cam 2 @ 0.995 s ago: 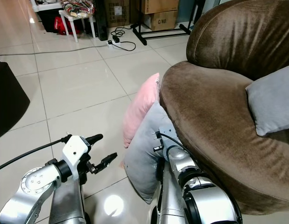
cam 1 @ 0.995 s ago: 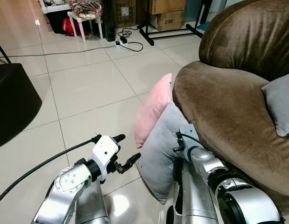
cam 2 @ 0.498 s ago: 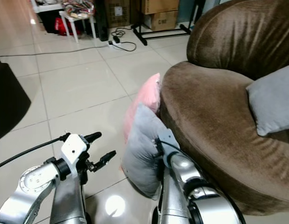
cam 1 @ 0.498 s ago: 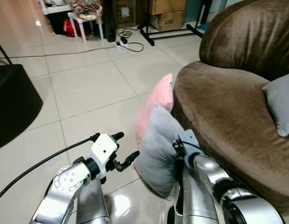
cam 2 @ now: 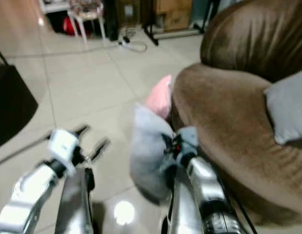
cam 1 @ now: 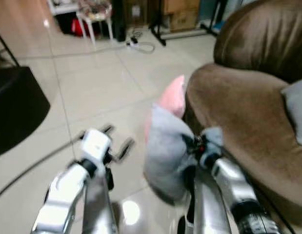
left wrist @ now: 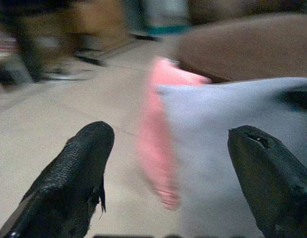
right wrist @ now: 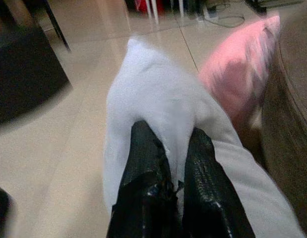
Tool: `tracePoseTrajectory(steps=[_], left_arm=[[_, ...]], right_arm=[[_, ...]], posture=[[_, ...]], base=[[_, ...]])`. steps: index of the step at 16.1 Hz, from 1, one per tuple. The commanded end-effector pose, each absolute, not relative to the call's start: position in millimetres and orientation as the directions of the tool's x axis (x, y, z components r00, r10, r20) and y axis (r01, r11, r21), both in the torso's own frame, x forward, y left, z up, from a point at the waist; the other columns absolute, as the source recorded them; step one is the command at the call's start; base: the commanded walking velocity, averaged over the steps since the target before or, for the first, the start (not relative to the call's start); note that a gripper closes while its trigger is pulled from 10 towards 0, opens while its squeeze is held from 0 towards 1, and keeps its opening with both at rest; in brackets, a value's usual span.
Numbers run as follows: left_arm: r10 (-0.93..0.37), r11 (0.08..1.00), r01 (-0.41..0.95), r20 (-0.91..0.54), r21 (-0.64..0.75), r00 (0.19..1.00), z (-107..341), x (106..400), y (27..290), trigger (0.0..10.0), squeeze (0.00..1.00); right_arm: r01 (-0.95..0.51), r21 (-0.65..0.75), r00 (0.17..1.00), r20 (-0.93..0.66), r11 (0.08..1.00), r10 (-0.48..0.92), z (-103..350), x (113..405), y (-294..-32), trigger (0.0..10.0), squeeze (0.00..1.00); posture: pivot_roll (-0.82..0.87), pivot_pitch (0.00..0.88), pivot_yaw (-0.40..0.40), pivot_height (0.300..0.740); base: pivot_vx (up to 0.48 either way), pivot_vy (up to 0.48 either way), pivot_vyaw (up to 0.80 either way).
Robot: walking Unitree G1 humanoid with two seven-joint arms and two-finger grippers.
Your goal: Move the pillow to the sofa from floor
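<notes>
The robot's right gripper (right wrist: 165,148) pinches a fold of the grey pillow (cam 1: 165,146), its two black fingers (right wrist: 143,158) drawn close together on the fabric, seen in the right wrist view. In the blurred head views the grey pillow hangs at the end of the right arm against the front edge of the brown sofa (cam 1: 238,107), at about 5 o'clock from centre; whether its lower end touches the tiled floor (cam 1: 97,87) cannot be told through the blur. A pink pillow (cam 1: 171,92) stands propped against the sofa just behind it, toward 12 o'clock from the grey one, the two touching or nearly so. The left gripper (left wrist: 168,163) is held out at roughly 8 o'clock in the head views, its fingers (left wrist: 79,163) spread wide and holding nothing, pointing at both pillows in its wrist view. A second grey cushion (cam 1: 297,109) lies on the sofa seat at 3 o'clock. A dark round object (cam 1: 16,107) sits on the floor at 9 o'clock, and a white stool (cam 1: 94,19), cardboard boxes (cam 1: 177,12) and a power strip with cables (cam 1: 136,44) line the far end of the room at 12 o'clock.
</notes>
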State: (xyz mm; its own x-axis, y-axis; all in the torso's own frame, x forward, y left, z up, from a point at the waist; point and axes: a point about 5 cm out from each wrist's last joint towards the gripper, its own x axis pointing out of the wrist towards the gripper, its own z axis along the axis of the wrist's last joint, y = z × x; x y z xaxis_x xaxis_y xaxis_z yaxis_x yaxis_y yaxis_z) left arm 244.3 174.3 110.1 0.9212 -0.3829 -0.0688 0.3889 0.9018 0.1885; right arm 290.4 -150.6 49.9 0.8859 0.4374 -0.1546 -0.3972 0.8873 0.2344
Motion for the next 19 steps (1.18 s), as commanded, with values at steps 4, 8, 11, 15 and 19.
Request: tracePoseTrajectory(steps=[4, 8, 11, 15, 19], left_arm=[[-0.277, 0.932, 0.247, 0.081, 0.267, 0.957, 145.6, 245.7, 181.3, 10.0, 0.0], [-0.303, 0.925, 0.261, 0.125, 0.275, 0.945, 163.2, 258.0, 176.3, 10.0, 0.0], [-0.329, 0.912, 0.29, 0.092, 0.29, 0.94, 161.6, 258.0, 174.0, 10.0, 0.0], [-0.358, 0.901, 0.332, 0.047, 0.279, 0.933, 153.3, 254.7, 168.1, 10.0, 0.0], [-0.336, 0.905, 0.318, 0.017, 0.281, 0.942, 147.2, 253.0, 169.7, 10.0, 0.0]], right_arm=[[-0.464, 0.315, 0.881, 0.265, 0.828, 0.393, 172.6, 285.3, -171.1, 0.0, 0.0], [-0.361, 0.278, 0.818, 0.554, 0.89, 0.158, 296.4, 295.9, -227.8, 0.0, 0.0], [-0.179, 0.17, 0.837, 0.545, 0.969, 0.059, 338.0, 291.6, -246.7, 0.0, 0.0], [0.097, 0.096, 0.953, 0.277, 0.991, -0.12, 264.4, 309.2, -235.6, 0.0, 0.0], [0.091, 0.094, 0.995, 0.027, 0.991, -0.094, 191.1, 304.6, -204.2, 10.0, 0.0]], posture=[[0.03, 0.0, -0.03, 0.436], [0.01, 0.0, -0.027, 0.436], [0.01, 0.0, -0.034, 0.436], [0.01, 0.0, -0.045, 0.436], [0.02, 0.0, -0.047, 0.436]], base=[[0.0, 0.0, 0.0], [0.0, 0.0, 0.0], [0.0, 0.0, 0.0], [0.0, 0.0, 0.0], [0.0, 0.0, 0.0]])
